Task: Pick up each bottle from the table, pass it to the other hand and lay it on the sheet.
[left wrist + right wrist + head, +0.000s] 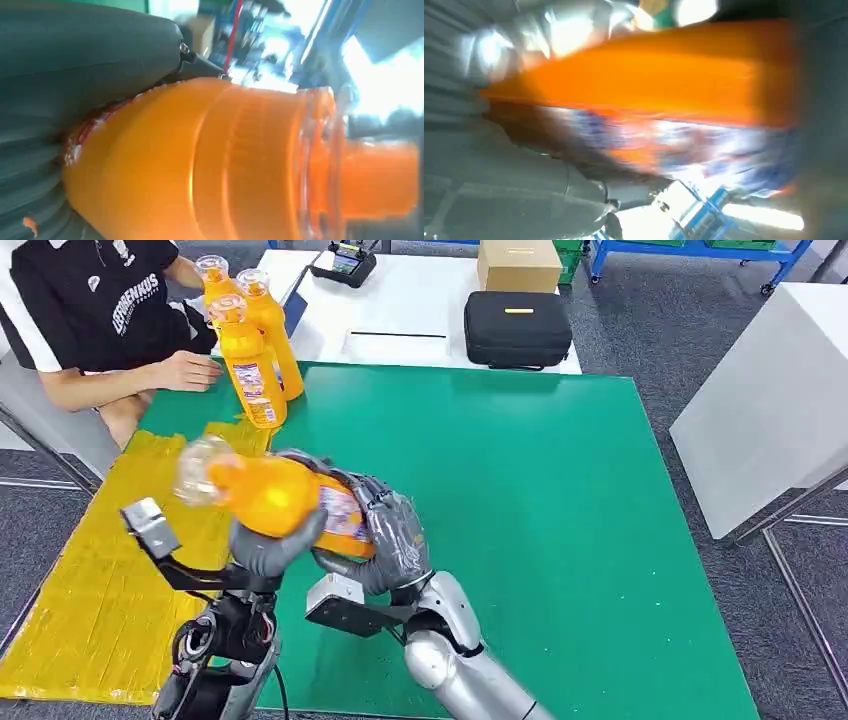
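Smooth orange plastic bottle (pixel 270 498) w/ clear cap tilted, mid-air. Left hand (pixel 268 548) & right hand (pixel 392 540) both wrapping curled fingers round it, gripping.

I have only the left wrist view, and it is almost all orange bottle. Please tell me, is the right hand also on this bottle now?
Observer: Yes. In the head view the right hand wraps the labelled lower part of the held bottle, while the left hand cups it from below.
Operator: Is the bottle over the sheet already?
Observer: It is in the air, tilted upward at the cap, above the border of the green mat and the yellow sheet, cap end toward the sheet.
Operator: Are more bottles waiting?
Observer: Three orange bottles stand upright at the mat's far left corner, next to a person's hand.
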`<state>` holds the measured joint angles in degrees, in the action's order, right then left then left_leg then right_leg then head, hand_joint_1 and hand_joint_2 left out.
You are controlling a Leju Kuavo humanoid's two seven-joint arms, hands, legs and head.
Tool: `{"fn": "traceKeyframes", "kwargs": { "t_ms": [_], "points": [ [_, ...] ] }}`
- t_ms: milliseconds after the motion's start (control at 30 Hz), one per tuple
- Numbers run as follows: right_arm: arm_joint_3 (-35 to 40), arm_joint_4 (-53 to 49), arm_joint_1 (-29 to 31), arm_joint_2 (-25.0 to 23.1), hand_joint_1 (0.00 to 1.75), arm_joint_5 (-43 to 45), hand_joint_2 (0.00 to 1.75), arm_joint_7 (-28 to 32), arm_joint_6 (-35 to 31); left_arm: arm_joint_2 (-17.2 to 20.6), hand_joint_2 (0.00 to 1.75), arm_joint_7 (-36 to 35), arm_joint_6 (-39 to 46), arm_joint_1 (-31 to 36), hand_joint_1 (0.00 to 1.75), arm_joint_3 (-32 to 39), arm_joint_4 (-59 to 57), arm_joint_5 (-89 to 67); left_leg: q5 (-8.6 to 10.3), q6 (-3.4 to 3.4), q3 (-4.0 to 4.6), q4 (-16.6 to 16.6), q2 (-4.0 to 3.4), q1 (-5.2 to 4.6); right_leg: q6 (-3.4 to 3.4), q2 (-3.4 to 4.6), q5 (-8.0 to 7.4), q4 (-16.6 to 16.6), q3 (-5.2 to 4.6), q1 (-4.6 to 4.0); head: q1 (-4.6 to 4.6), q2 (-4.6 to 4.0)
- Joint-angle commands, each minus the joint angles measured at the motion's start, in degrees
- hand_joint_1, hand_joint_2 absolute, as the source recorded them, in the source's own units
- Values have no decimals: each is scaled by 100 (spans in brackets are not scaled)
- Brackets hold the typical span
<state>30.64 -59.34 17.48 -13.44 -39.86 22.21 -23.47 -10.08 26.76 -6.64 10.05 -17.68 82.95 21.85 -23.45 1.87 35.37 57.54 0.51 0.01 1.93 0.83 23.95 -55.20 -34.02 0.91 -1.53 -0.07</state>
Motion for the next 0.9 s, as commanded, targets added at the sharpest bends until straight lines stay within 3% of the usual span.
{"fn": "traceKeyframes", "kwargs": {
  "t_ms": [33, 100, 200, 400, 500, 533, 667, 733, 767, 900],
  "points": [
    [-69, -189, -216, 266, 0, 241, 175, 61, 63, 4, 175, 98, 248, 333, 175, 408, 71, -106, -14, -13, -30, 2, 17, 2, -12, -29, 21, -3, 36, -4, 2, 0],
    [-209, -698, -391, 295, 0, 443, 175, 50, 64, 23, 175, 644, 1435, 385, 175, 465, 93, -1310, -11, -10, -26, -1, 5, -1, -9, -15, 14, -1, 28, -1, 2, 0],
    [-340, -1692, -656, 451, 0, 888, 175, 101, 296, 125, 175, 852, 2608, 408, 175, 552, 13, -2518, -9, -9, -13, 3, 12, 0, -8, -21, 14, -6, 19, -2, 2, 0],
    [-450, -2793, -917, 755, 0, 2005, 175, 469, 586, 466, 175, 752, 4512, 409, 175, 474, -753, -5535, -9, -10, -28, -7, 11, -4, -8, -21, 15, 1, 31, 1, 2, 0],
    [-449, -2988, -942, 877, 0, 2296, 175, 554, 503, 377, 175, 260, 4664, 491, 175, 860, -1126, -7947, -1, -6, -15, -8, 10, -3, -5, -15, 6, 5, 19, 1, 2, 0],
    [-449, -2988, -942, 877, 0, 2296, 175, 554, 503, 377, 175, 260, 4664, 491, 175, 860, -1126, -7947, -4, -8, -26, -9, 13, -3, -7, -21, 10, 6, 30, 1, 0, 0],
    [-442, -3421, -1046, 1033, 0, 2485, 175, 584, 404, 463, 175, -1054, 4664, 947, 175, 728, -2252, -10854, -2, -9, -21, -7, 13, -3, -8, -21, 8, 4, 25, 1, 2, 0],
    [-442, -3421, -1046, 1033, 0, 2485, 175, 584, 404, 463, 175, -1054, 4664, 947, 175, 728, -2252, -10854, -1, -10, -24, -8, 18, -5, -10, -28, 9, 4, 28, 3, 2, 0],
    [-409, -3609, -1075, 1095, 0, 2495, 175, 569, 377, 677, 175, -1610, 4664, 1208, 175, 399, -2794, -11185, 0, -8, -15, -6, 11, -3, -7, -18, 5, 4, 18, 1, 2, 0],
    [-393, -3666, -1091, 1126, 0, 2506, 175, 561, 359, 806, 175, -1900, 4650, 1329, 175, 134, -3004, -11185, -2, -15, -27, -9, 16, -2, -10, -28, 10, 4, 30, -1, 2, 0]
  ]
}}
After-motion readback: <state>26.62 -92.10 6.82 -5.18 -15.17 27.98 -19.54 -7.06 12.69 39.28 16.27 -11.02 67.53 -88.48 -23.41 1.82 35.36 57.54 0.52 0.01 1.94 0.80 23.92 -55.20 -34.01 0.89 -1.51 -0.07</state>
